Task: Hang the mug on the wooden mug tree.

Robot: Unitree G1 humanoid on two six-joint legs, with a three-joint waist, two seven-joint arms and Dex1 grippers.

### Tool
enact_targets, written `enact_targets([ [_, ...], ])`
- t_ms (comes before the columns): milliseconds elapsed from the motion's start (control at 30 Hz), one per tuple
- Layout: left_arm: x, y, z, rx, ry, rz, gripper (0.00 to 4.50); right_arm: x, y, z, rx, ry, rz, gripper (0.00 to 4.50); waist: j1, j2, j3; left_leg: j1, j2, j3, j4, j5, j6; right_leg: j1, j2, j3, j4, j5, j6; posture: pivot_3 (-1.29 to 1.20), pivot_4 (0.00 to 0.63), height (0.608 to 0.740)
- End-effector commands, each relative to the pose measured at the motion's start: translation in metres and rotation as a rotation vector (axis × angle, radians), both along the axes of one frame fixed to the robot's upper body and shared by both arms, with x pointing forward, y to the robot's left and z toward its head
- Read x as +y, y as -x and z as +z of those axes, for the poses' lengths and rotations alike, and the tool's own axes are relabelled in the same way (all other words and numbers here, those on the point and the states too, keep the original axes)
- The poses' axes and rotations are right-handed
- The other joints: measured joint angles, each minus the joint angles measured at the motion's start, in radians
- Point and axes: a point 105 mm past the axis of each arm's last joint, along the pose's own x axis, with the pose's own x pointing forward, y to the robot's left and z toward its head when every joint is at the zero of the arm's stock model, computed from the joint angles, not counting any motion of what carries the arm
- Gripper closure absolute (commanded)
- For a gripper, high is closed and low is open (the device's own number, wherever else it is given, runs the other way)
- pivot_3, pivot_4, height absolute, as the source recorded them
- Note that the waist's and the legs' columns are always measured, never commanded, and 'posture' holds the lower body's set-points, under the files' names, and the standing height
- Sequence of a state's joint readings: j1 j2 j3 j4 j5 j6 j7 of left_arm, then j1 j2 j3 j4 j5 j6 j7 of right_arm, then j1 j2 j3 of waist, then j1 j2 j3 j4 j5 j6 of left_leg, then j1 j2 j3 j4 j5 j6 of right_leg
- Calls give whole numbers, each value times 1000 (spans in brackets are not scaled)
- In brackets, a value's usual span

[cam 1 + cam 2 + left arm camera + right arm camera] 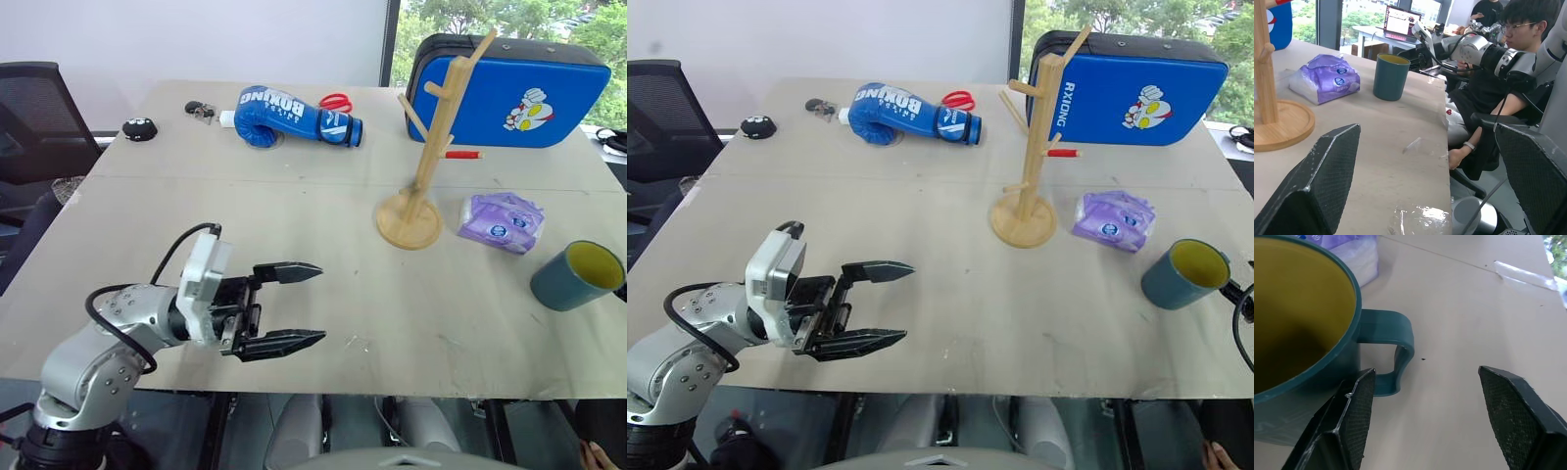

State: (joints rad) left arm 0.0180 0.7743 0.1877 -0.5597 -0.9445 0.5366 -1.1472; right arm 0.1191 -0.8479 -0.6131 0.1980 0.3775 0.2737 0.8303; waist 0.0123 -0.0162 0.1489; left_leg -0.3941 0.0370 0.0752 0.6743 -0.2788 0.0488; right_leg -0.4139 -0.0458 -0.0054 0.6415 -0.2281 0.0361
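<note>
Mug (577, 275) stands at the tabletop's (323, 211) right edge, ungrasped; right gripper (1422, 418) fingers are parted around its handle (1388, 355) and should next close, left gripper (284, 307) open, empty.

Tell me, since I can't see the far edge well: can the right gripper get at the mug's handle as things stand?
Probably yes. The right gripper stands open right at the mug, with the handle just ahead between its fingers and nothing in between.
</note>
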Motion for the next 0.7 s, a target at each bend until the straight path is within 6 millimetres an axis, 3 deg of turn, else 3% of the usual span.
enact_targets([
  [33, -1, 5, 6, -36, 0, -9, 0, 2, -5, 10, -35, 1, 19, 1155, 0, 0, 0, 0, 0, 0, 0, 0, 0, 0, 0, 0, 0, 0, 0, 0, 150, 740],
  [700, 5, 7, 10, -35, -1, -9, 0, 40, -42, -10, -66, -119, 137, 1155, -1, 0, 0, 0, 0, 0, 0, 0, 0, 0, 0, 0, 0, 0, 0, 0, 150, 740],
])
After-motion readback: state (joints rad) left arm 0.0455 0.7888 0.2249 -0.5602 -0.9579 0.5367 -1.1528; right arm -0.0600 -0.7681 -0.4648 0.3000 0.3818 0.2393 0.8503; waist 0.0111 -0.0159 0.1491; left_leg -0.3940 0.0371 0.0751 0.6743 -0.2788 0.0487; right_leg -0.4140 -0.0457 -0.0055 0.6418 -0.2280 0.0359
